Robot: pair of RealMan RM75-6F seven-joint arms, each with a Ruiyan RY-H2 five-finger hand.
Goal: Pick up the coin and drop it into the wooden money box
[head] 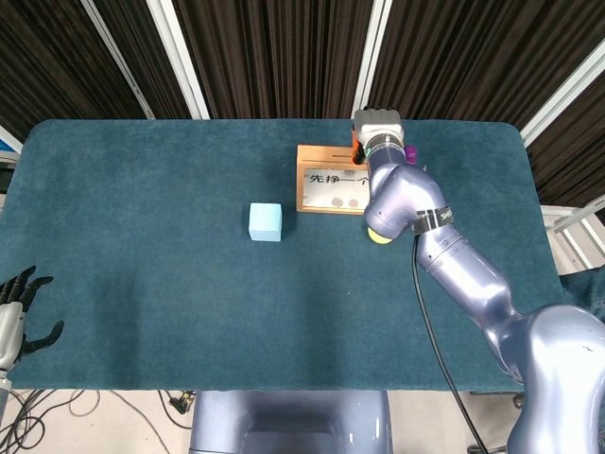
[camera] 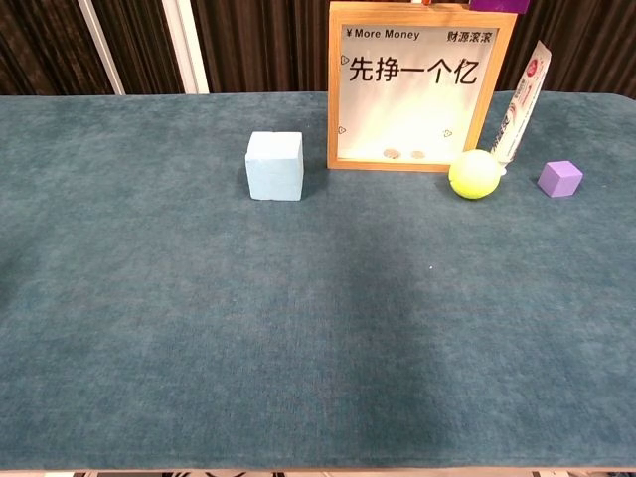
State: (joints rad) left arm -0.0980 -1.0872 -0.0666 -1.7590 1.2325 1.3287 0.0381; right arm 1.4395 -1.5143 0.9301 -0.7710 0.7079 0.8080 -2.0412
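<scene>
The right hand [head: 377, 125] is being held over the top edge of the wooden money box [camera: 413, 87], at the far side of the counter [head: 142, 236]. Its fingers are being hidden by its own wrist in the head view, so whether they are spread, closed or pinching anything cannot be told. A small orange part is being shown just beside the box's top, under the hand. No loose coin is being made out on the counter; two small round shapes are being shown behind the box's clear front, low down near its bottom edge.

The left hand [head: 17, 317] is being kept at the near left corner, over the counter's surface, with its fingers spread and nothing held.

A pale blue cube [camera: 274, 165] is being left standing to the left of the box, apart from it. A yellow ball [camera: 475, 174] is lying at the box's right front corner, a white tube [camera: 521, 103] is leaning just behind the ball, and a purple cube [camera: 559, 178] is sitting near the ball.
</scene>
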